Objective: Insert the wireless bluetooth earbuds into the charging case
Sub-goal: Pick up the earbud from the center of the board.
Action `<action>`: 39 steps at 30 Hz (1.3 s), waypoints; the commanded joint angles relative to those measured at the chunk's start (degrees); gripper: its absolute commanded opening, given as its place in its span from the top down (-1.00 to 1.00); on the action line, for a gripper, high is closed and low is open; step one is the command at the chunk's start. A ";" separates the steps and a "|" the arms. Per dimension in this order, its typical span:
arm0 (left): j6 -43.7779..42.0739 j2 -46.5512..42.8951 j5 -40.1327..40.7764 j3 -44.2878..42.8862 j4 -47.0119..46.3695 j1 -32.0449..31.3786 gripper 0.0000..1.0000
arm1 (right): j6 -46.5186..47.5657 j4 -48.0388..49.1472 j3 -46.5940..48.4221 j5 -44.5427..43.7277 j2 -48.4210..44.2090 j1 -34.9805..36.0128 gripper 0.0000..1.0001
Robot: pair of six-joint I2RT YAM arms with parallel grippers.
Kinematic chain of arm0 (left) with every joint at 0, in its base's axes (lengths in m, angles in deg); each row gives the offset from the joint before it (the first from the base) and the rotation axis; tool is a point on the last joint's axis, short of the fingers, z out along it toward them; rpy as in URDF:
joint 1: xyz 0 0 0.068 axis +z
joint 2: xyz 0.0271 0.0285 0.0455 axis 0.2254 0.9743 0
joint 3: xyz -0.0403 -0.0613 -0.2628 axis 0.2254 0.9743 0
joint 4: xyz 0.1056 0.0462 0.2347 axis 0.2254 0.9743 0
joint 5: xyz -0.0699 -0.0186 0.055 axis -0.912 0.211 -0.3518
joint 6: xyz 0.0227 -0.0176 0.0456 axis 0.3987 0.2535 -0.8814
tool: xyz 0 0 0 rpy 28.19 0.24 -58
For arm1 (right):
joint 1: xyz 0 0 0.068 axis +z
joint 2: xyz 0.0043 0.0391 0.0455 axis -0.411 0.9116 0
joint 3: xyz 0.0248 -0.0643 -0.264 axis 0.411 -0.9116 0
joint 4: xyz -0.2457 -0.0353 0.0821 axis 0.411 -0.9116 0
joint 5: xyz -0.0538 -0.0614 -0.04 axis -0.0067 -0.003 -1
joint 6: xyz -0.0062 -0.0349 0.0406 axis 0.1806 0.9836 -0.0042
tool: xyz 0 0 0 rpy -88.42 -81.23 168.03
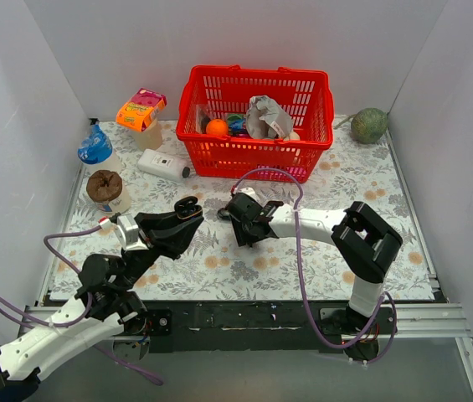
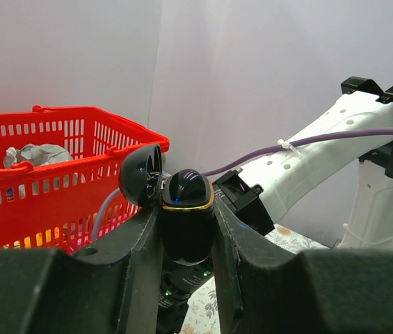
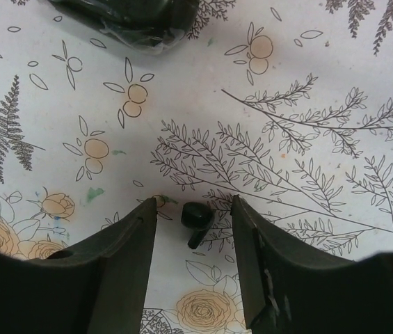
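Observation:
My left gripper (image 1: 184, 219) is shut on the charging case (image 1: 188, 207), a black oval case with a gold rim. It holds the case upright above the mat with the lid hinged open to the back. In the left wrist view the case (image 2: 188, 216) sits squeezed between both fingers (image 2: 225, 236). My right gripper (image 1: 239, 224) is open, pointing down at the mat just right of the case. In the right wrist view a single black earbud (image 3: 197, 217) lies on the mat between the open fingers (image 3: 248, 243), touching neither. No other earbud shows.
A red basket (image 1: 257, 151) with mixed items stands at the back centre. A white box with a black cap (image 1: 162, 165), a blue-capped bottle (image 1: 95, 149), a brown-lidded cup (image 1: 106, 191) and an orange packet (image 1: 140, 109) are at the back left. A green ball (image 1: 369, 126) is at the back right.

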 commanded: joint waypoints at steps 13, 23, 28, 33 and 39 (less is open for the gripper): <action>0.48 -2.86 0.49 0.31 1.79 0.26 1.00 | -4.13 -4.08 -2.68 2.65 1.99 1.23 0.10; 0.74 -1.80 0.13 0.13 1.44 0.26 1.00 | -4.84 -3.29 -4.79 3.70 0.49 1.23 0.50; 0.74 -1.36 -0.04 -0.13 1.35 0.26 1.00 | -4.75 -2.85 -4.71 3.79 -0.56 1.23 0.74; 0.48 -0.84 0.22 -0.57 1.00 0.26 1.00 | -3.35 -0.57 -4.88 1.43 -4.86 1.23 0.97; -1.10 1.18 0.40 -1.71 -1.37 0.26 1.00 | 2.45 -4.59 1.52 -6.74 -14.70 1.23 0.97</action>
